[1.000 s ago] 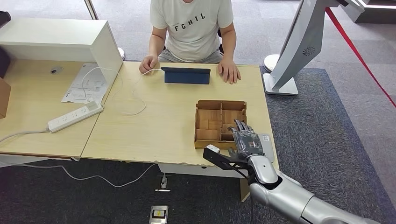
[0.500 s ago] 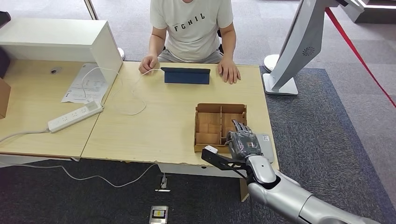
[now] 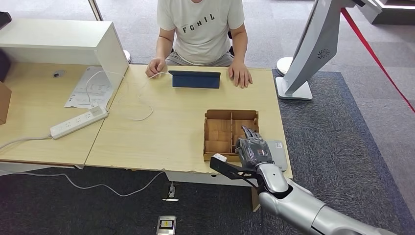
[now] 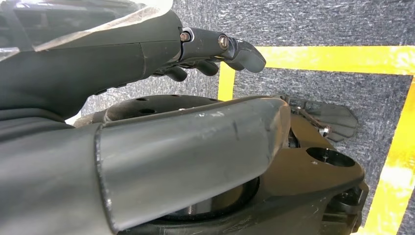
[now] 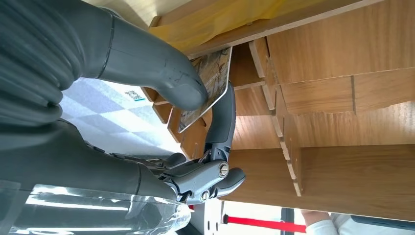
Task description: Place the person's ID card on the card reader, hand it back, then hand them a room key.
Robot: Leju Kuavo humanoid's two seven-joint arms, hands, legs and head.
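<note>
1. While the head view sets the right hand (image 3: pixel 253 149) over the near right compartments of the wooden box (image 3: pixel 230 115) on the counter (image 3: pixel 161 132), it hides the grip.
2. From the right wrist, thumb and fingers (image 5: pixel 221 115) are clamped on a card (image 5: pixel 208 85), tilted among the box's dividers.
3. Its face bears a mottled brownish print; details are unreadable.
4. Left hand (image 4: pixel 215 51) hangs above floor (image 4: pixel 318 24), fingers curled in on nothing.
5. Across the counter sits a person (image 3: pixel 201 29), hands beside a blue reader (image 3: pixel 195 79).
</note>
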